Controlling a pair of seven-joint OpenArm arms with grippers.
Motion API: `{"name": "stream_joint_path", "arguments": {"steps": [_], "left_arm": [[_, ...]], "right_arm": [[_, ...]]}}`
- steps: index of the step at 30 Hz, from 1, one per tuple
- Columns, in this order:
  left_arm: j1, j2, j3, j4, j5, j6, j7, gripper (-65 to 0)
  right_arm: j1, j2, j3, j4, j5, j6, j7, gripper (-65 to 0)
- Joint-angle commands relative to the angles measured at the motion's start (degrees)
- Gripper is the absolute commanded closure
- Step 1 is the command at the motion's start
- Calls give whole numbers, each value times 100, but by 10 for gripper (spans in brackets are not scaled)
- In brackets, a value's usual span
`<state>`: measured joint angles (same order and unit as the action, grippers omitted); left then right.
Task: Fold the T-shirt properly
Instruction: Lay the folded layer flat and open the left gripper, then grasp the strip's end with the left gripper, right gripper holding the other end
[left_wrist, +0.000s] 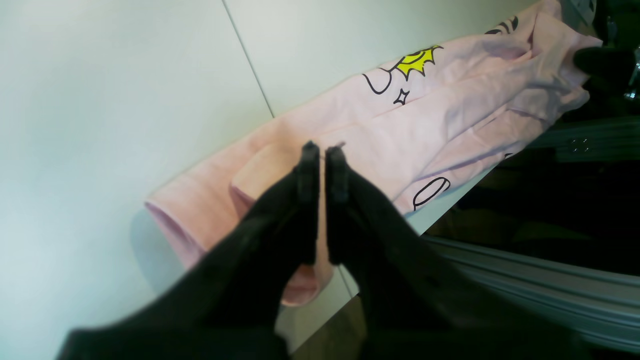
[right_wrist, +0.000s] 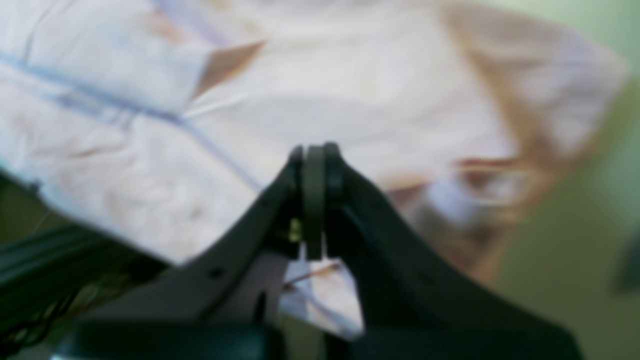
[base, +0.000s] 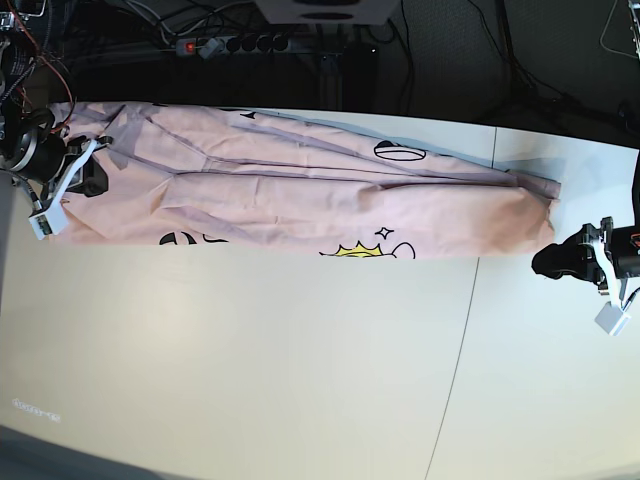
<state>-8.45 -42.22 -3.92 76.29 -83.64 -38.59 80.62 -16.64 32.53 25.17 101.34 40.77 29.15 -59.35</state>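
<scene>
T-shirt (base: 300, 205) is lying as a long, layered strip across the back of the tabletop (base: 250, 370); I am judging that the lengthwise folding is nearing its end. My next move is calling for smoothing the loose ends, then bringing one end across towards the other. Behind the tabletop, the room is showing dark, with cables (base: 405, 60) hanging down. The pale tabletop is reaching well forward of the cloth, a thin seam (base: 460, 350) running across it. My right gripper (right_wrist: 320, 150) is hovering at one end, fingers together, no cloth showing between them. My left gripper (left_wrist: 322, 150) is standing by the other end, fingertips nearly meeting but leaving a sliver of gap. Along the front edge, a small yellow print (base: 360, 250) is showing.
</scene>
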Motion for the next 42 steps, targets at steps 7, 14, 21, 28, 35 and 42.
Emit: {"name": "stream_joint_path", "arguments": {"steps": [7, 14, 21, 28, 35, 42], "left_arm": [[-98, -129, -59, 90, -136, -141, -62, -130], [-24, -138, -59, 90, -136, -141, -62, -141], [234, -367, -61, 90, -136, -141, -62, -339], [402, -588, -59, 46, -136, -141, -62, -405], [407, -588, -59, -68, 50, -141, -62, -464], [442, -380, -59, -68, 811, -141, -192, -464]], "right_arm": [[42, 190, 295, -278, -645, 315, 332, 0], [188, 190, 295, -1331, -905, 256, 835, 0], [201, 190, 295, -1134, -254, 258, 835, 0], [199, 188, 295, -1034, -70, 262, 807, 0], [201, 188, 295, -1034, -66, 262, 793, 0], [201, 188, 295, -1034, -70, 262, 791, 0]]}}
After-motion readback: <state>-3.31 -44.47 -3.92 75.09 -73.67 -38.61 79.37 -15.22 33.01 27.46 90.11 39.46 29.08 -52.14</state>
